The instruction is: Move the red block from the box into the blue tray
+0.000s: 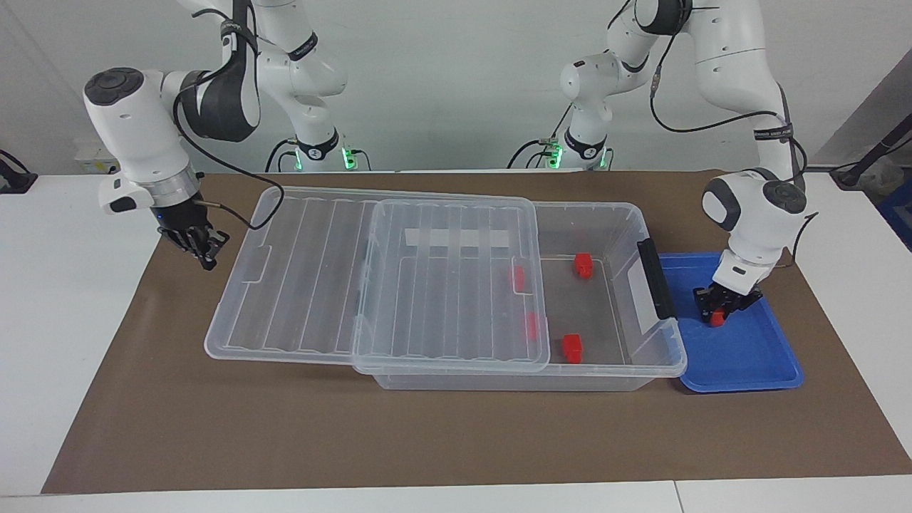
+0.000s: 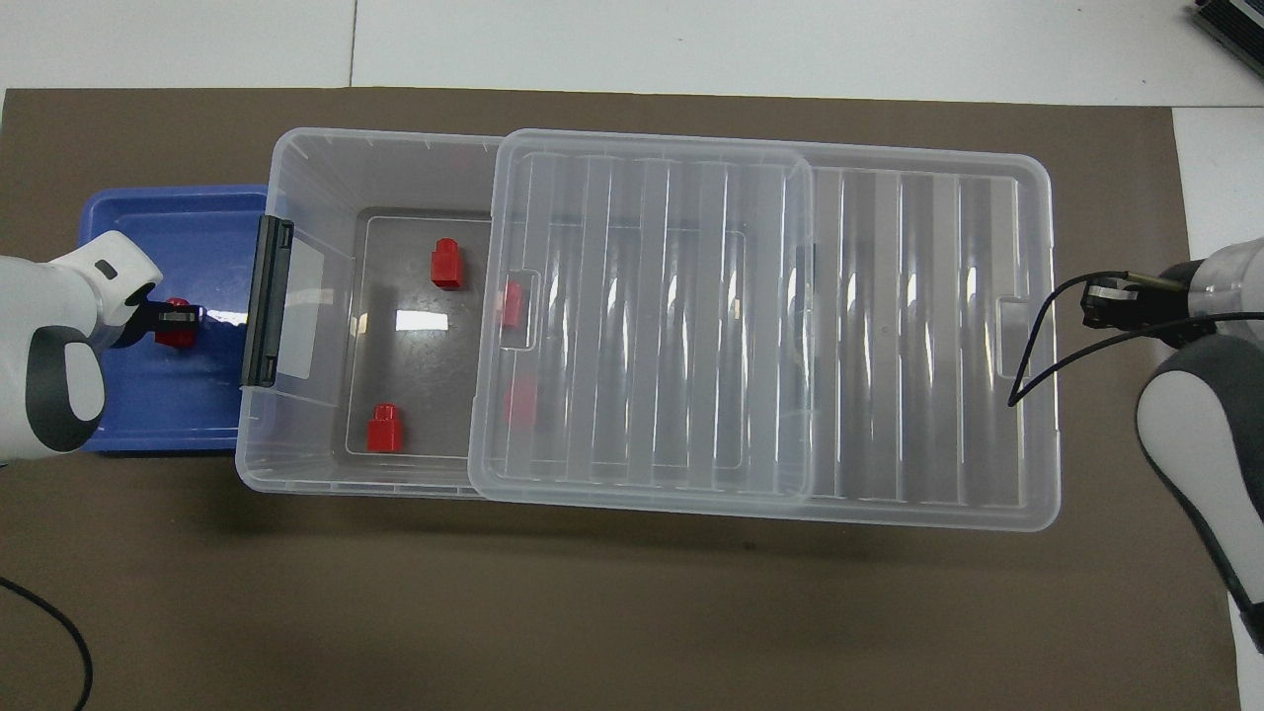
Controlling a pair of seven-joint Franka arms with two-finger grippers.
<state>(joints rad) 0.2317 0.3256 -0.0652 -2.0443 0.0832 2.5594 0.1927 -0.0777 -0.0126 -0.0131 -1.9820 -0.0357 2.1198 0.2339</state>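
Note:
The blue tray [image 1: 748, 356] [image 2: 178, 415] lies against the box's end at the left arm's end of the table. My left gripper [image 1: 718, 313] [image 2: 178, 322] is low inside it, shut on a red block [image 1: 717, 318] [image 2: 179, 336] at or just above the tray floor. The clear box [image 1: 627, 214] [image 2: 296, 168] has its ribbed lid [image 1: 299, 278] [image 2: 889, 326] slid toward the right arm's end, leaving the tray-side part uncovered. Two red blocks [image 1: 583, 265] [image 2: 446, 265] lie in the uncovered part and two more under the lid [image 1: 519, 278] [image 2: 512, 303]. My right gripper [image 1: 206, 253] [image 2: 1106, 301] is moving, shut and empty, over the mat beside the lid's overhanging end.
A black latch clip [image 1: 655, 278] [image 2: 267, 301] stands on the box's end wall between the box's inside and the tray. The brown mat [image 1: 427, 434] [image 2: 592, 612] covers the table around them. The lid overhangs the box at the right arm's end.

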